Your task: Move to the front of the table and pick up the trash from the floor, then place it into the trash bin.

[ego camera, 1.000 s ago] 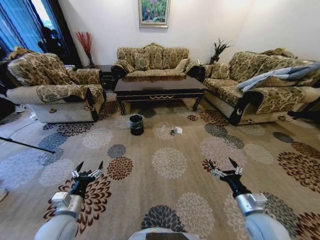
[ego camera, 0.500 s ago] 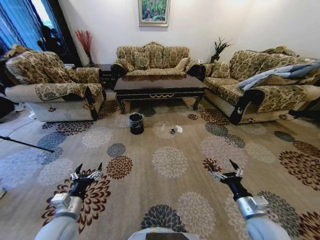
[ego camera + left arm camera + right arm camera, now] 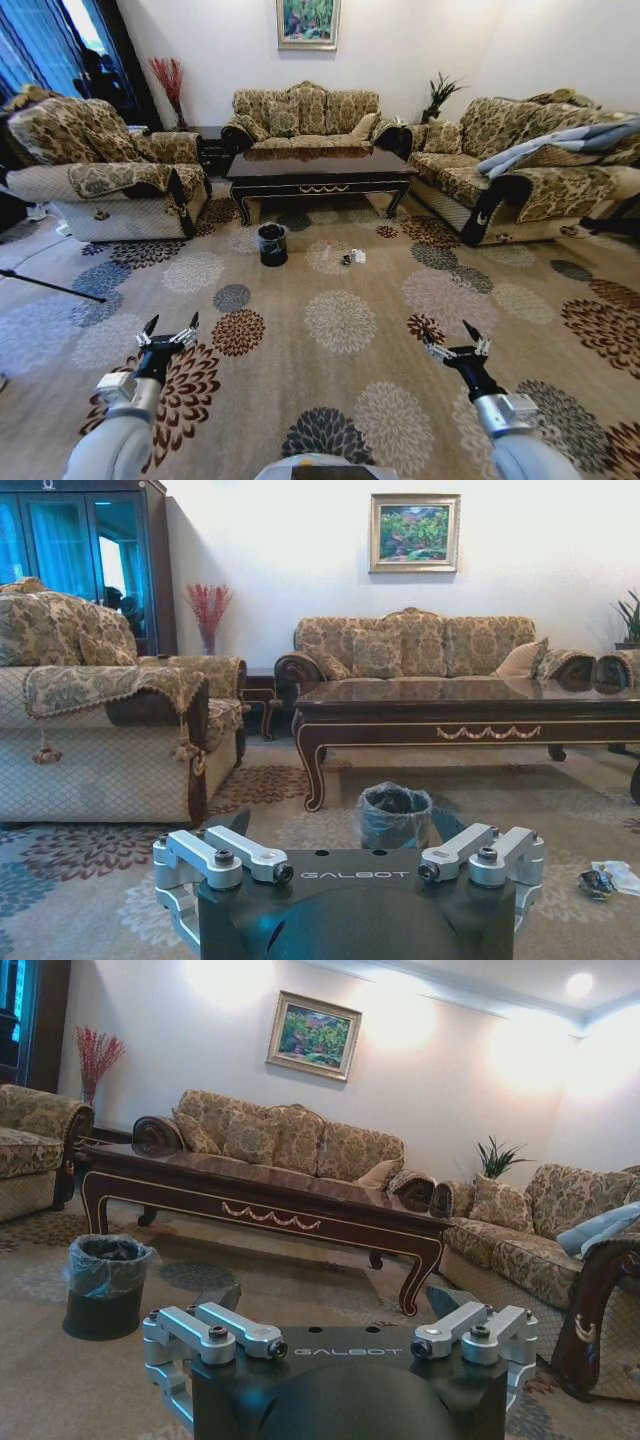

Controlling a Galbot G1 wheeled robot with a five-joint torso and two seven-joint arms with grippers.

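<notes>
White paper trash (image 3: 357,258) was seen on the floor (image 3: 340,325) beside the trash bin (image 3: 272,244), before the table (image 3: 318,172); left gripper (image 3: 167,331) and right gripper (image 3: 451,338) were held wide open, empty, well short.

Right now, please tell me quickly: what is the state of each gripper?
Left gripper: open, holding nothing, held low over the carpet.
Right gripper: open, holding nothing, also low over the carpet.
</notes>
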